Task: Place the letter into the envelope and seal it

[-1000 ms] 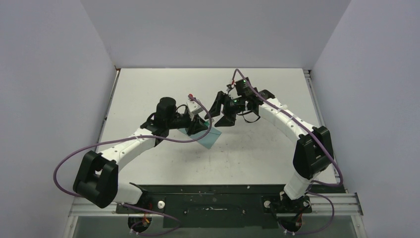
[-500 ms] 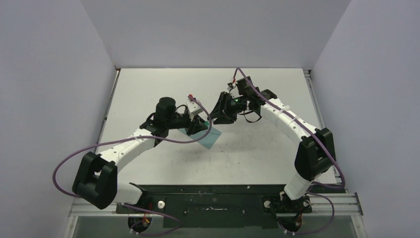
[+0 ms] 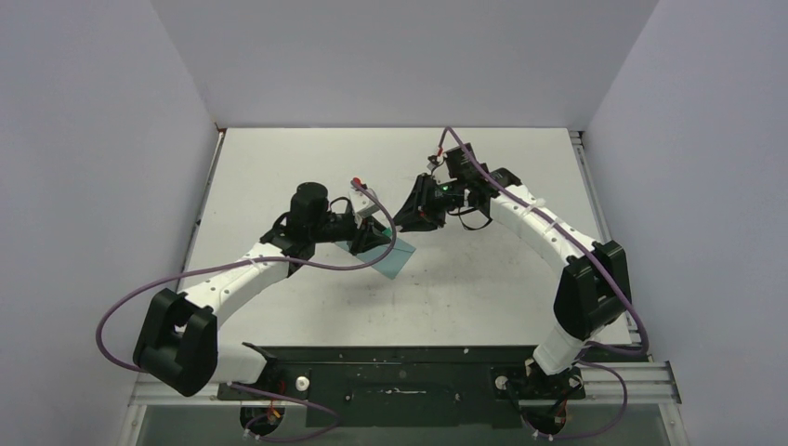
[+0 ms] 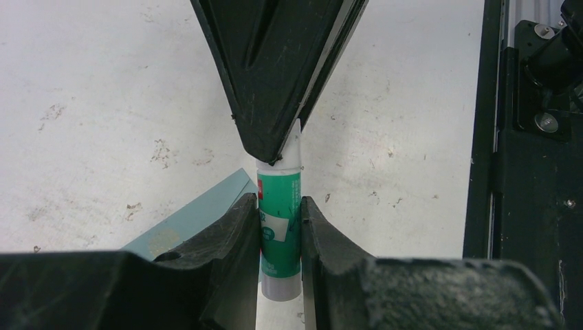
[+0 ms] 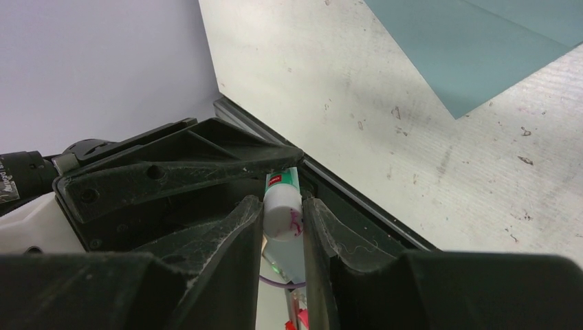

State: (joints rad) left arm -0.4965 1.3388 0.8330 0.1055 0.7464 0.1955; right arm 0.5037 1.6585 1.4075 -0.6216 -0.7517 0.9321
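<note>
The teal envelope (image 3: 397, 256) lies flat on the table; it also shows in the left wrist view (image 4: 196, 216) and the right wrist view (image 5: 474, 48). The letter is not in view. My left gripper (image 3: 374, 232) is shut on the green-labelled body of a glue stick (image 4: 280, 227), held above the envelope's edge. My right gripper (image 3: 406, 216) meets it nose to nose and is shut on the stick's white end (image 5: 283, 210). In the left wrist view the right gripper's fingers (image 4: 275, 75) cover the stick's far end.
The two arms arch in from both sides and meet mid-table. A black base rail (image 4: 522, 172) runs along the near edge. Grey walls enclose the table on three sides. Purple cables loop off each arm.
My right gripper has shut its spread fingers on the end of the glue stick. The left gripper and envelope have stayed put.
</note>
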